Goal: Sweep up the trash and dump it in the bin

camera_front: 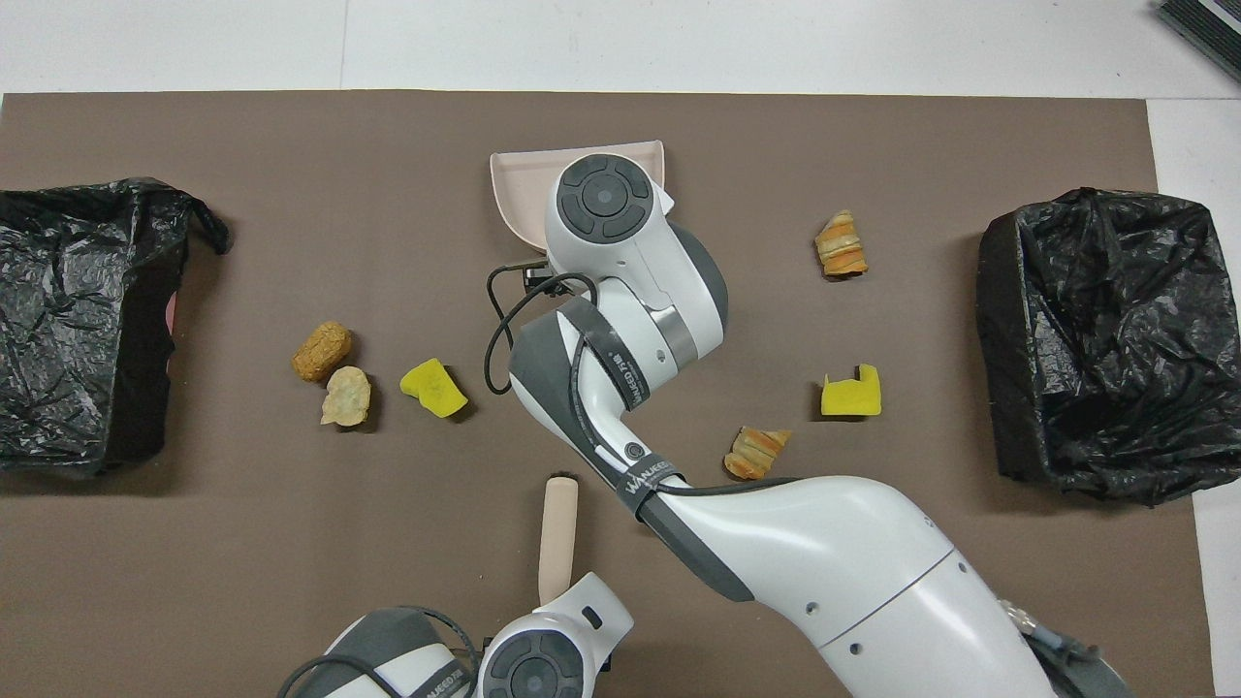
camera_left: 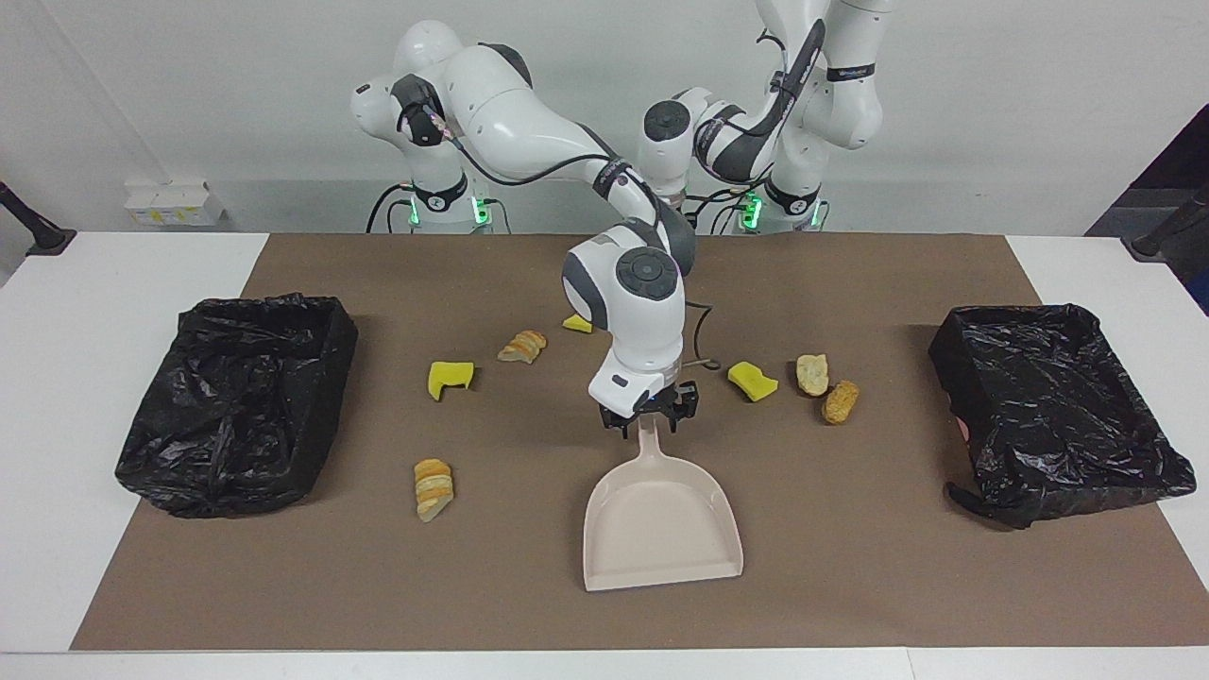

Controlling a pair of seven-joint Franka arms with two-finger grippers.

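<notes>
Facing view: the trash lies scattered in seven bits to both sides of the dustpan, none in it. My right gripper straddles the pan's handle; it has not clamped yet. My left gripper is hidden under its wrist by the brush handle. An off-centre pinch could twist the pan. Brown mat, white table, two black-lined bins, a bare wall.

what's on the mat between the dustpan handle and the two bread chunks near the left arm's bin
One yellow sponge wedge lies there, beside the pale bread chunk and the golden one; both views show it.
</notes>
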